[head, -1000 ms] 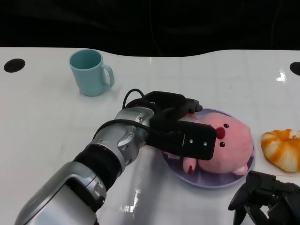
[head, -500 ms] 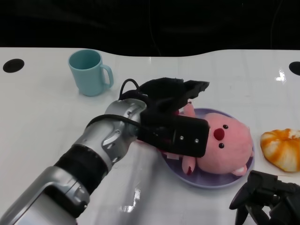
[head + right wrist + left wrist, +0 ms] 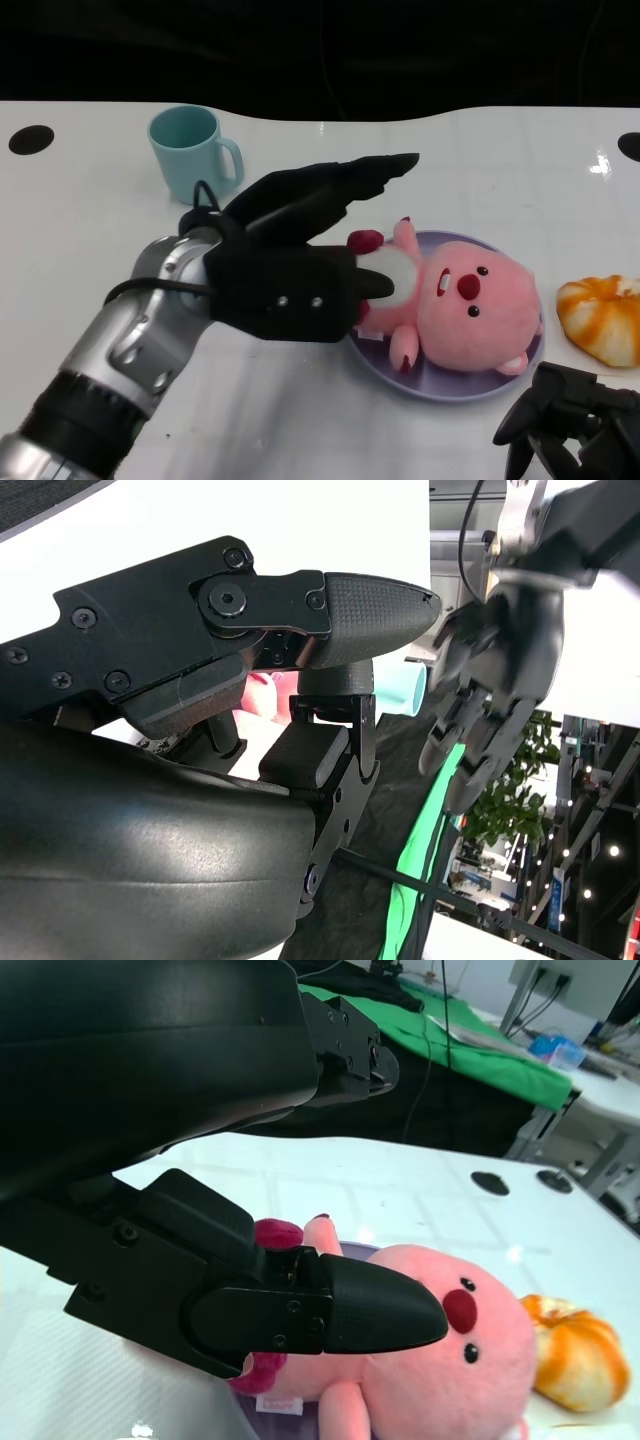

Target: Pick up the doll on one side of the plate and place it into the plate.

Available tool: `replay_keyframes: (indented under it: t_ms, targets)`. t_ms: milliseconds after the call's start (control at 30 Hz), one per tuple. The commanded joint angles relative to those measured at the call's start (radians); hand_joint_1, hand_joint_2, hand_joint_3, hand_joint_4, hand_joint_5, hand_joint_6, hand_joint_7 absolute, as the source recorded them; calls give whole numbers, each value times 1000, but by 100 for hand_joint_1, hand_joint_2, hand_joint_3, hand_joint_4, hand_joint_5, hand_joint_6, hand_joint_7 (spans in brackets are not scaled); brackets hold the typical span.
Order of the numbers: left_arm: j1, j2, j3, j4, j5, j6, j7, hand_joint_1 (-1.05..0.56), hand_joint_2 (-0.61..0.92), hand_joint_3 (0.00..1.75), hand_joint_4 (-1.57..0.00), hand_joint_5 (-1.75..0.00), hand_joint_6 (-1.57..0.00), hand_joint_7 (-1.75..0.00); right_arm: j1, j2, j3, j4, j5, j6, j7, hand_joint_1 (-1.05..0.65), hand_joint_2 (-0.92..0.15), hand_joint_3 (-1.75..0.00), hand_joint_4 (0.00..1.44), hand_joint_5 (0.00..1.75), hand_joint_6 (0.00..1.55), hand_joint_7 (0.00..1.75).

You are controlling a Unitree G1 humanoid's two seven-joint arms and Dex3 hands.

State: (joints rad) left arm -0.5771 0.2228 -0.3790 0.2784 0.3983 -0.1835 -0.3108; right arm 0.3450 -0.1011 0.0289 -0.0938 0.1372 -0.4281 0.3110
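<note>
A pink plush doll [image 3: 465, 305] with a white belly and dark red paws lies on its back in the lilac plate [image 3: 520, 375] at the right of the table. My left hand [image 3: 300, 240] hovers just left of the doll, fingers spread and stretched out, holding nothing. In the left wrist view the doll [image 3: 440, 1360] lies past the tip of one of my fingers [image 3: 380, 1310]. My right hand [image 3: 570, 425] rests at the lower right, fingers curled in on nothing. The right wrist view shows my left hand [image 3: 495, 650] in the distance.
A teal mug [image 3: 192, 152] stands at the back left. An orange and white bread bun [image 3: 603, 318] lies right of the plate; it also shows in the left wrist view. Dark holes [image 3: 30, 139] mark the table's far corners.
My left hand has let go of the doll, opened its fingers and drawn back to the left. The doll stays in the plate. The right hand has not moved.
</note>
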Motion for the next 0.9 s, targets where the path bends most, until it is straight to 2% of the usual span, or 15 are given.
replay_keyframes:
  t_ms: [33, 167, 300, 333, 400, 433, 467, 533, 600, 633, 667, 700, 767, 833, 900]
  targets:
    - [90, 37, 74, -64, -114, -63, -29, -86, 92, 39, -22, -17, -24, -11, 5, -12, -12, -10, 14, 6, 1, -73, -91, -49, 82, 156, 79, 123]
    - [172, 43, 139, -77, -223, -161, -30, -77, 92, 33, -30, -29, -35, -12, 6, -15, -14, -12, 18, 7, 3, -74, -90, -49, 82, 156, 79, 124]
    - [235, 19, 191, -70, -330, -226, -37, -66, 92, 26, -28, -64, -49, -10, 7, -16, -16, -8, 18, 3, 3, -74, -90, -49, 81, 157, 79, 125]
    - [252, 11, 203, -76, -361, -228, -40, -57, 92, 21, -29, -75, -53, -11, 7, -17, -16, -7, 21, 2, 5, -74, -90, -49, 81, 157, 79, 125]
    - [289, -10, 229, -103, -425, -221, -43, -47, 92, 17, -29, -85, -58, -12, 6, -19, -17, -6, 24, 2, 9, -74, -91, -49, 80, 157, 79, 125]
    - [306, -21, 241, -114, -460, -222, -47, -34, 88, 17, -33, -91, -63, -14, 7, -20, -17, -6, 24, 4, 9, -74, -91, -49, 80, 157, 79, 126]
    - [318, -29, 251, -122, -487, -224, -53, -28, 79, 33, -34, -93, -66, -14, 8, -20, -17, -8, 25, 6, 10, -75, -91, -49, 80, 157, 79, 126]
    - [351, -44, 269, -146, -532, -227, -58, -20, 49, 92, -40, -96, -73, -16, 8, -19, -18, -9, 31, 8, 13, -75, -91, -48, 81, 157, 79, 126]
    - [388, -59, 284, -180, -564, -211, -52, -16, 33, 122, -48, -100, -80, -24, 9, -19, -18, -12, 34, 8, 15, -75, -91, -48, 81, 157, 79, 126]
    - [410, -66, 291, -203, -581, -192, -49, -12, 28, 138, -54, -111, -83, -41, 11, -20, -18, -14, 34, 8, 17, -75, -92, -48, 81, 157, 79, 126]
    - [427, -72, 296, -220, -596, -175, -48, -9, 26, 145, -56, -120, -80, -61, 12, -21, -18, -15, 34, 9, 18, -75, -92, -48, 80, 157, 79, 126]
    - [446, -80, 302, -239, -617, -154, -48, -8, 27, 147, -58, -126, -78, -75, 13, -21, -18, -18, 34, 11, 18, -75, -92, -47, 80, 157, 79, 126]
    - [480, -91, 313, -274, -668, -108, -58, -6, 38, 136, -62, -143, -76, -107, 15, -22, -19, -19, 34, 12, 18, -75, -92, -47, 80, 157, 79, 126]
    - [516, -95, 322, -309, -716, -67, -75, -5, 47, 130, -69, -152, -75, -124, 17, -21, -19, -23, 34, 16, 16, -75, -92, -47, 80, 157, 79, 126]
    - [541, -92, 327, -337, -737, -35, -84, -5, 50, 129, -72, -157, -73, -132, 19, -21, -19, -26, 34, 19, 15, -75, -92, -47, 80, 157, 79, 126]
